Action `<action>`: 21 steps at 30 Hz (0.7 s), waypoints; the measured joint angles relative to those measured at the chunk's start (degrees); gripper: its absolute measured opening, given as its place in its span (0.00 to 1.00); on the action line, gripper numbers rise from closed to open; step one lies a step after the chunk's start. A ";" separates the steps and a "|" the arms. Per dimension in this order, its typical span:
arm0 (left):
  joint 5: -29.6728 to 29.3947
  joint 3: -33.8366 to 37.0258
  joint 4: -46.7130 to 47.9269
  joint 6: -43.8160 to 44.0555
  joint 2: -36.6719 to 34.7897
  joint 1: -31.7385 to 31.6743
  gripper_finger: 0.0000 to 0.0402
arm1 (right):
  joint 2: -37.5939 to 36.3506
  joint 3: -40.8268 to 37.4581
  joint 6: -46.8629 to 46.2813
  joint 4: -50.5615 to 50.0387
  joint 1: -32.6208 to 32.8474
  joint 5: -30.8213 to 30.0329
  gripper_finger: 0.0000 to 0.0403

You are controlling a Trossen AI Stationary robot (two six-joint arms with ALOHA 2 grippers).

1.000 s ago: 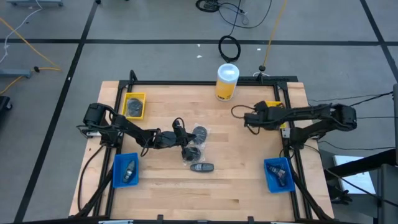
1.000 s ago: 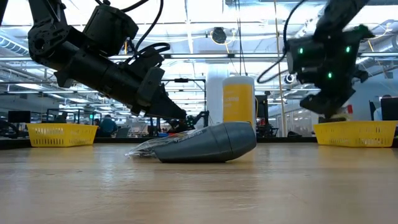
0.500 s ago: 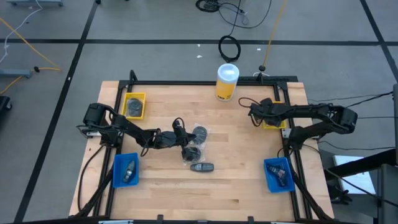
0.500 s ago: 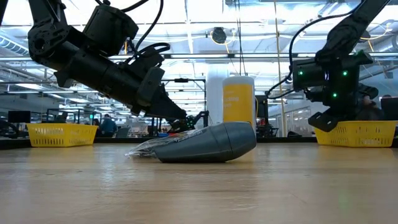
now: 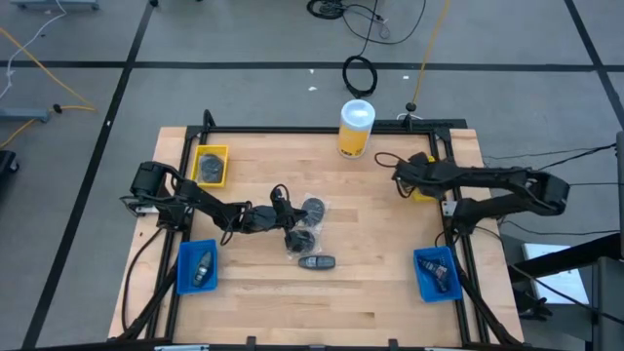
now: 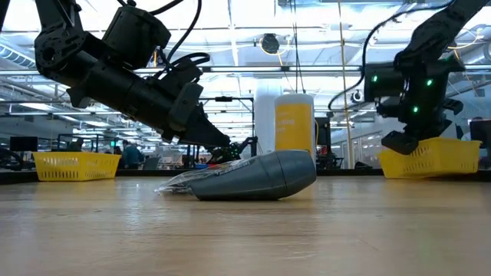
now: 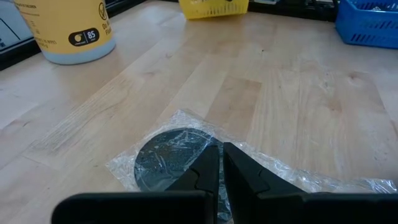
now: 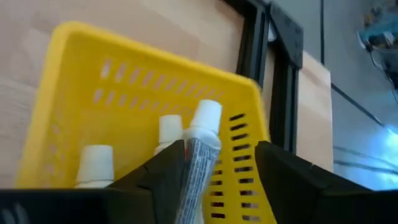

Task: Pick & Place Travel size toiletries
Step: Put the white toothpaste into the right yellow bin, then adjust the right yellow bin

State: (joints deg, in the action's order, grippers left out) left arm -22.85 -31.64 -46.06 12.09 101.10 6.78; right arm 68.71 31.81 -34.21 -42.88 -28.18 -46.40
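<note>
My left gripper [image 7: 221,163] is shut and points down at a round dark grey disc [image 7: 166,163] in clear wrap near the table's middle [image 5: 292,226]. A second wrapped disc [image 5: 314,208] and a dark grey oblong bottle [image 5: 317,261] lie flat beside it; the bottle [image 6: 257,176] also shows in the low view. My right gripper [image 8: 221,168] hovers at the near-left rim of the right yellow bin [image 5: 426,182], fingers apart, with a small white tube [image 8: 194,158] between them. Two more white tubes [image 8: 96,165] lie in that bin [image 8: 124,81]. My left gripper meets the clear wrap [image 7: 205,140] at the disc's edge with its shut fingertips, slanting down from the table's left. The disc lies flat on the table. Whether the wrap is pinched, I cannot tell. My right gripper has the tube's body [image 8: 189,177] against one finger [image 8: 165,171], lying along the fingers with its white cap [image 8: 206,115] pointing away from the wrist. A gap shows between the tube and the other finger [image 8: 280,174].
A tall yellow cylinder with a white lid [image 5: 356,127] stands at the far edge. A yellow bin [image 5: 212,166] is far left, and blue bins sit near left [image 5: 198,265] and near right [image 5: 436,271]. Bare wood lies between the arms.
My right gripper has travelled toward the table's right and far edge, up to the yellow bin, carrying the tube along. In the low view that bin now sits slanted and slightly shifted. My left arm and the discs have kept still.
</note>
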 joint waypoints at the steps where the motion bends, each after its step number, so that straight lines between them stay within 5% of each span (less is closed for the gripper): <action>1: 0.02 0.00 0.00 -0.24 0.00 0.01 0.05 | -1.68 0.00 0.60 -0.22 0.64 -0.01 0.49; 11: 0.02 0.00 0.00 -0.43 0.00 -0.01 0.05 | -18.11 0.00 -2.12 -0.60 7.66 4.81 0.45; 15: 0.01 0.00 0.00 -0.41 0.00 0.01 0.05 | -18.53 -0.33 -1.87 2.60 8.88 12.71 0.42; 19: 0.00 0.00 -0.02 -0.41 0.00 0.00 0.05 | -15.41 -4.21 3.99 17.79 9.60 22.18 0.38; 21: 0.00 0.00 -0.02 -0.41 0.00 0.01 0.05 | -12.63 -5.21 5.18 23.10 8.86 22.15 0.34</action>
State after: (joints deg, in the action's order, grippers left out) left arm -22.85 -31.64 -46.09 11.68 101.10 6.79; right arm 56.08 26.60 -29.03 -19.78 -19.32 -24.25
